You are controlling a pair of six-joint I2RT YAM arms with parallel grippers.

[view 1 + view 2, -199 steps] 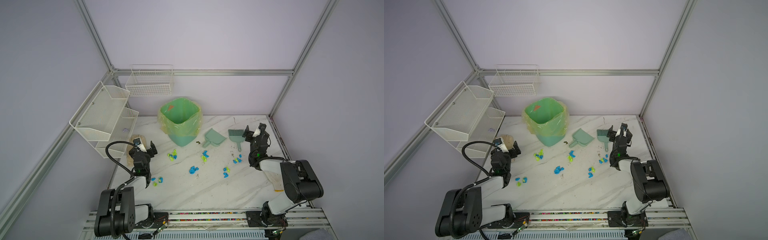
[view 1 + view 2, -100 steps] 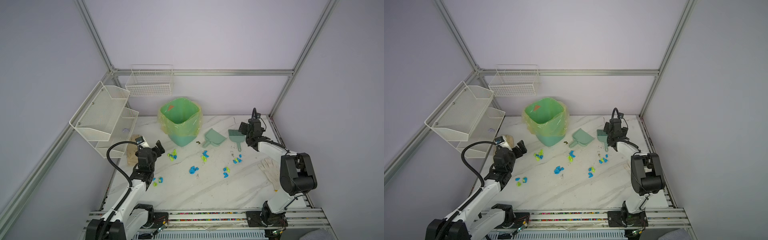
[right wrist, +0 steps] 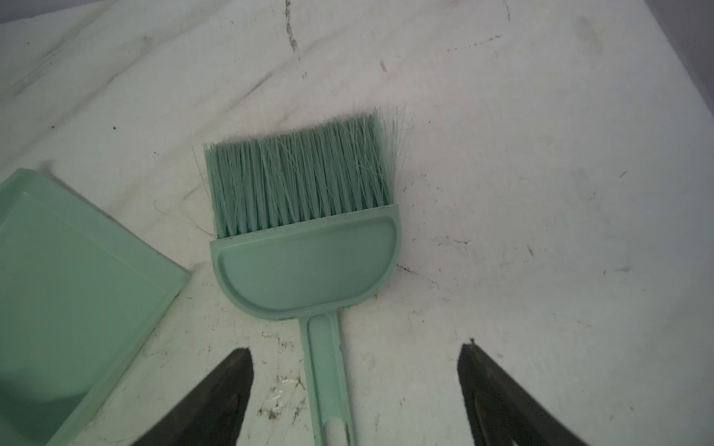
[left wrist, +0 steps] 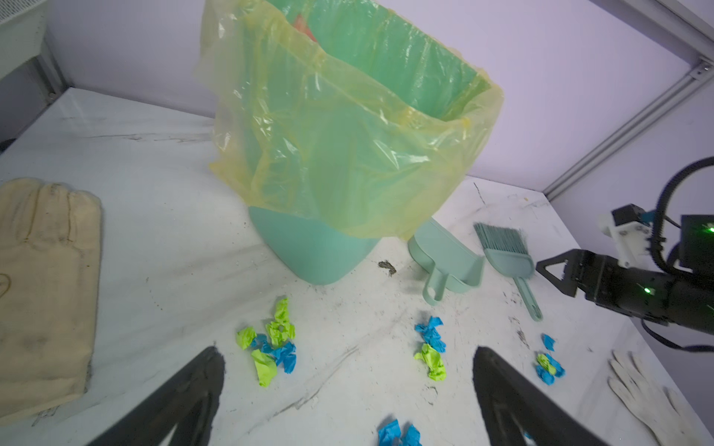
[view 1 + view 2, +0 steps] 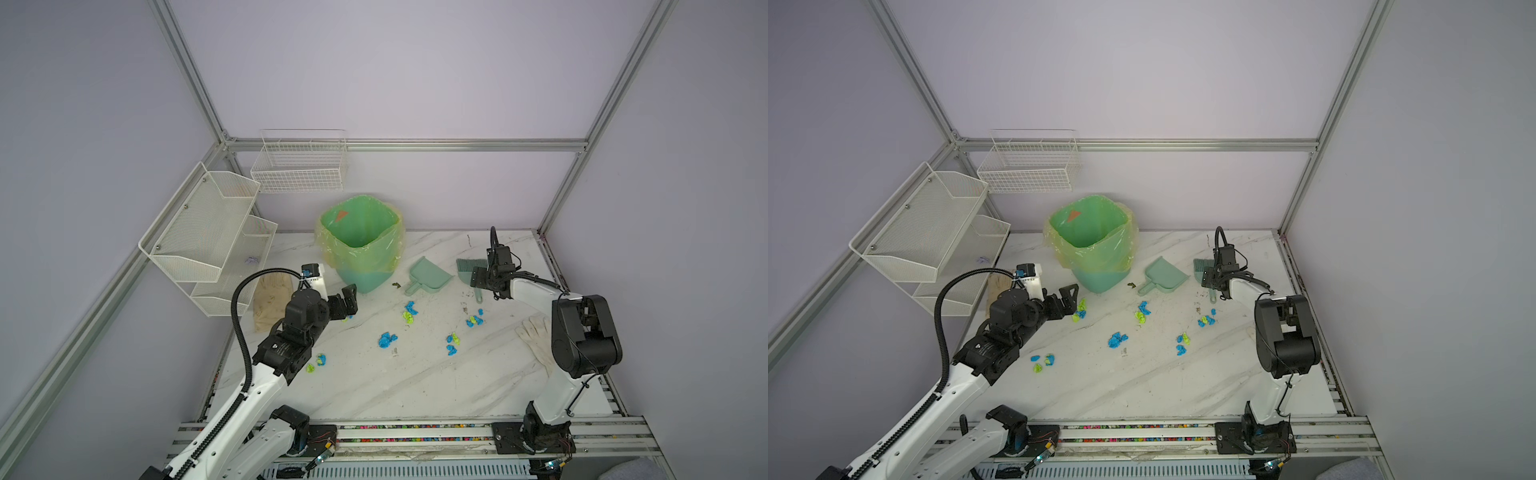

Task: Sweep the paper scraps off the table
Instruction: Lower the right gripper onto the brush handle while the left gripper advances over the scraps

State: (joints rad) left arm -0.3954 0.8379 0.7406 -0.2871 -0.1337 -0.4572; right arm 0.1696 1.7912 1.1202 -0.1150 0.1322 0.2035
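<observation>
Several blue and lime-green paper scraps point(image 5: 386, 340) point(image 5: 1117, 340) lie scattered over the middle of the white marbled table point(image 5: 395, 386). My left gripper point(image 5: 349, 300) point(image 4: 345, 350) hovers open just in front of the bin, with one cluster of scraps point(image 4: 270, 347) by one finger and another point(image 4: 430, 347) nearer the other. My right gripper point(image 5: 478, 282) point(image 3: 355, 347) is open at the back right. Its fingers straddle the handle of a mint-green brush point(image 3: 305, 231) lying flat, and neither finger touches the handle.
A mint dustpan point(image 5: 428, 276) lies beside the brush. A bin with a yellow-green liner point(image 5: 361, 245) stands at the back middle. A white glove point(image 5: 536, 336) lies at the right and a beige one point(image 4: 42, 278) at the left. Wire shelves point(image 5: 208, 232) hang on the left wall.
My right gripper swung back to the brush and came down over its handle, its jaws narrowing slightly. My left arm reached forward and right toward the bin, staying open.
</observation>
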